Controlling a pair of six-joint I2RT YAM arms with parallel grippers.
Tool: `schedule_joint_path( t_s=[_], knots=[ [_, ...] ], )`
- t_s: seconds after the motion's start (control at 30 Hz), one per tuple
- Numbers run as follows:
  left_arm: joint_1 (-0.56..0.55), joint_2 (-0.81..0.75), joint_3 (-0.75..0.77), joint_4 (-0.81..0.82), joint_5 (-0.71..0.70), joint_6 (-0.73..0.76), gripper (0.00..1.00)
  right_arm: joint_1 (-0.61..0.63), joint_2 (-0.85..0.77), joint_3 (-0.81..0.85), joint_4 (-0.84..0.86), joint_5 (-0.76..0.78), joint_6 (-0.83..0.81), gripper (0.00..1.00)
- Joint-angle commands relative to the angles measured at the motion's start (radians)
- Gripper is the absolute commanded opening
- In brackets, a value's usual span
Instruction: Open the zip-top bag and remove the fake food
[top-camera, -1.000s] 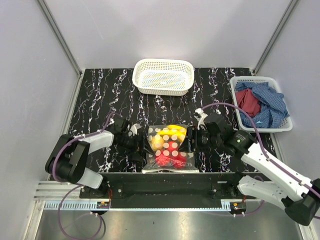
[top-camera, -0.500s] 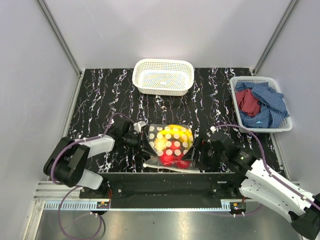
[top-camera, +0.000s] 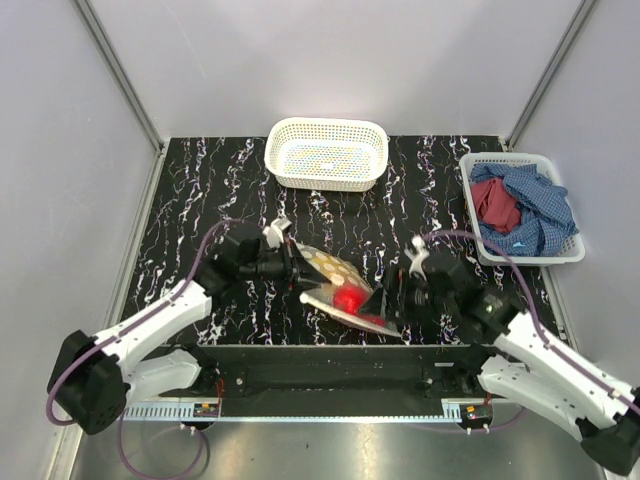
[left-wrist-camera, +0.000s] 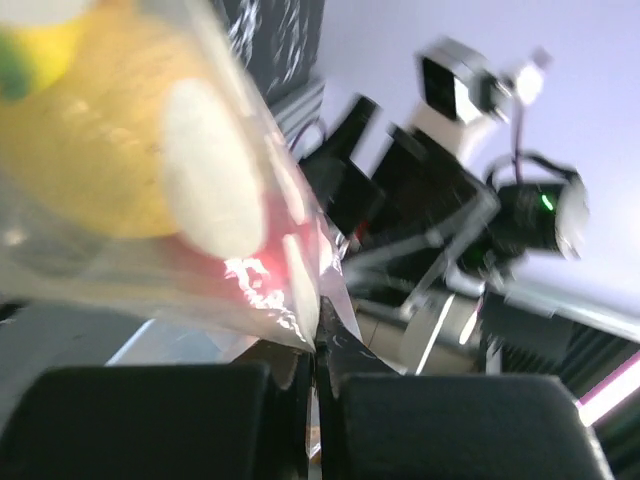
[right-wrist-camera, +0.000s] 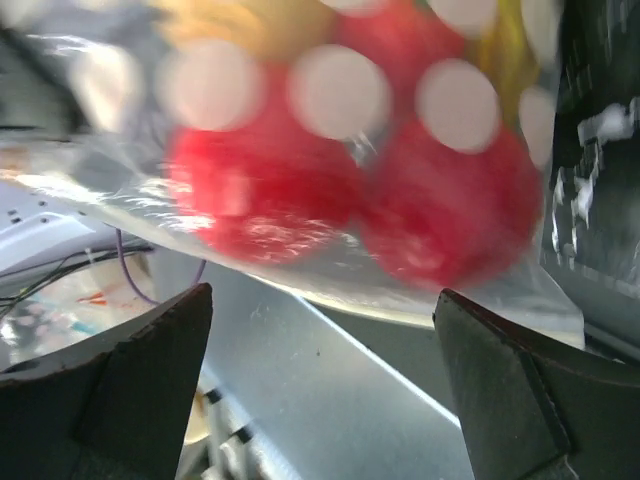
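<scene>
The zip-top bag (top-camera: 330, 272), containing red and yellow fake food (top-camera: 348, 300), is held tilted over the near middle of the table (top-camera: 200, 200), its left edge clamped by the left gripper (top-camera: 292, 262). The right gripper (top-camera: 398, 298), jaws apart, is positioned just right of it.

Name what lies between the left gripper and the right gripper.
In the top view, the clear polka-dot plastic zip-top bag, holding glossy red plastic fake food, fills that gap.
</scene>
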Motion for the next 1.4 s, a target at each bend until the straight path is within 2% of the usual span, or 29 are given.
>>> schedule_joint_path(
  t_s=[0.0,0.03,0.1,0.2,0.3,0.4,0.53,0.8,1.03,1.07,1.1,1.17,1.23,1.37],
  knots=[
    [-0.026,-0.083,0.172,-0.213,-0.267,-0.175,0.0,0.016,0.156,0.322,-0.16,0.122,-0.385,1.0],
    [-0.027,-0.086,0.19,-0.28,-0.33,-0.233,0.0,0.024,0.215,0.406,-0.192,0.139,-0.461,1.0],
    [-0.026,-0.09,0.236,-0.328,-0.375,-0.354,0.0,0.036,0.259,0.474,-0.206,0.188,-0.524,1.0],
    [-0.027,-0.056,0.299,-0.365,-0.427,-0.462,0.0,0.065,0.311,0.574,-0.2,0.217,-0.649,1.0],
    [-0.027,-0.01,0.389,-0.433,-0.433,-0.499,0.0,0.095,0.34,0.649,-0.166,0.209,-0.776,0.99],
    [-0.026,0.041,0.46,-0.485,-0.435,-0.513,0.0,0.104,0.36,0.683,-0.113,0.145,-0.916,0.9],
    [-0.026,0.053,0.477,-0.493,-0.447,-0.55,0.0,0.107,0.377,0.657,-0.01,0.082,-1.072,0.8],
    [-0.027,0.036,0.489,-0.506,-0.492,-0.61,0.0,0.13,0.421,0.653,0.088,0.136,-1.164,0.63],
    [-0.027,0.053,0.535,-0.513,-0.496,-0.611,0.0,0.202,0.48,0.644,0.127,0.162,-1.218,0.64],
    [-0.029,0.053,0.54,-0.516,-0.499,-0.611,0.0,0.21,0.483,0.64,0.134,0.206,-1.221,0.64],
    [-0.029,0.05,0.54,-0.517,-0.498,-0.611,0.0,0.216,0.489,0.629,0.159,0.241,-1.221,0.62],
    [-0.033,0.049,0.545,-0.517,-0.501,-0.61,0.0,0.216,0.497,0.624,0.176,0.325,-1.218,0.5],
    [-0.038,0.044,0.543,-0.519,-0.501,-0.608,0.0,0.214,0.497,0.617,0.207,0.418,-1.213,0.42],
    [-0.058,0.036,0.528,-0.525,-0.501,-0.614,0.0,0.214,0.478,0.598,0.254,0.495,-1.239,0.34]
  ],
)
